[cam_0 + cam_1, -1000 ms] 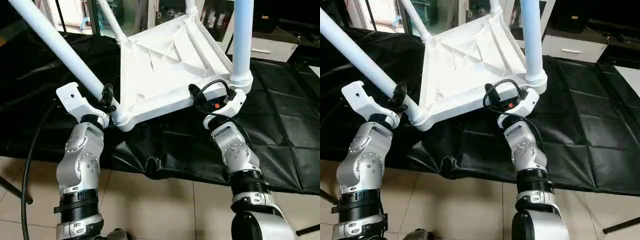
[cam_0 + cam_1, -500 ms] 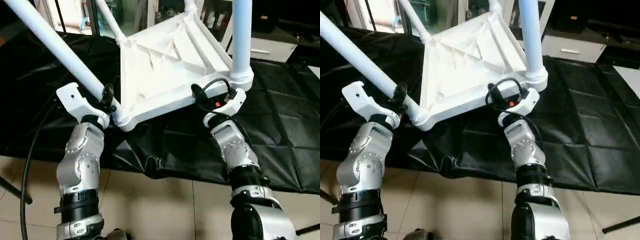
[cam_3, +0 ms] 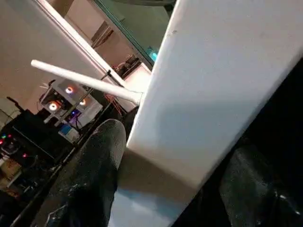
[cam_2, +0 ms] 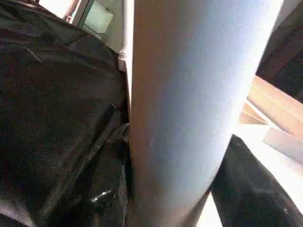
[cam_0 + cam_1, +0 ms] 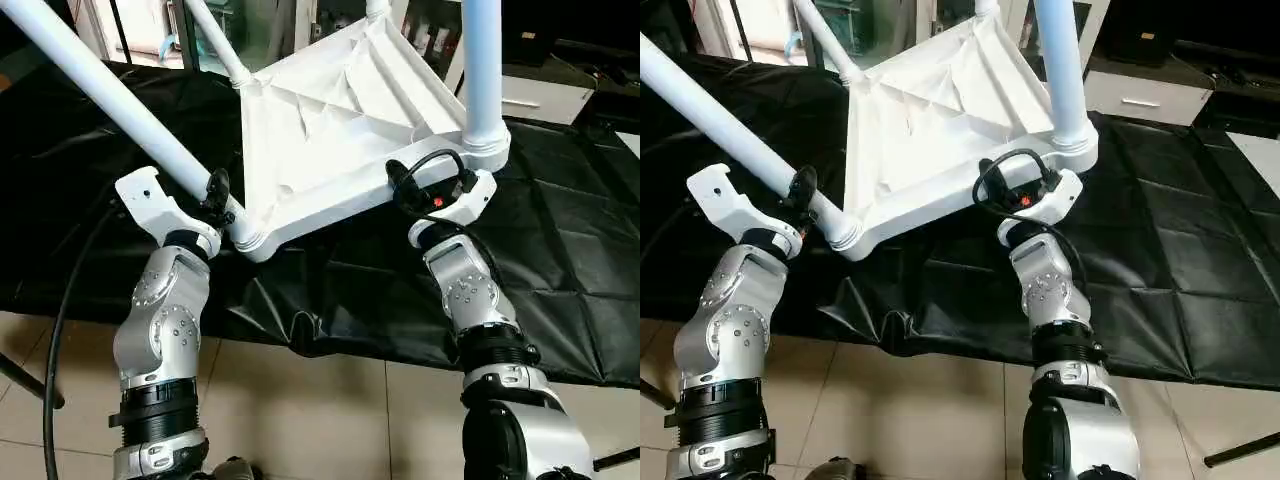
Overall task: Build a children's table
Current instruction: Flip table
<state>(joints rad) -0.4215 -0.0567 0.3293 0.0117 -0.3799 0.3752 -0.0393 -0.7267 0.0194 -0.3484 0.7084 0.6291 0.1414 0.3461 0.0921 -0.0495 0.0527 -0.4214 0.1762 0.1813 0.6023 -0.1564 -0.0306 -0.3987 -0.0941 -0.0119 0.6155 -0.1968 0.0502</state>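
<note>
Item: children's table [image 5: 340, 130], white plastic, lying inverted and tilted above the black-sheeted work table [image 5: 560, 260], X-ribbed underside facing the head camera.

Legs: all four tube legs sitting in the corner sockets and pointing up and away; near-left leg [image 5: 100, 90] slanting toward the robot's left, near-right leg [image 5: 482, 70] standing almost upright.

Left gripper [image 5: 215, 195]: clamping around the near-left leg just above its socket (the wrist view is filled by the tube).

Right gripper [image 5: 440, 190]: gripping the top's rim [image 3: 213, 94] beside the near-right socket, one black finger [image 3: 90, 179] lying on each side of the edge.

Surroundings: glass-doored cabinets [image 5: 270, 25] standing behind; tiled floor [image 5: 300, 410] showing below.
</note>
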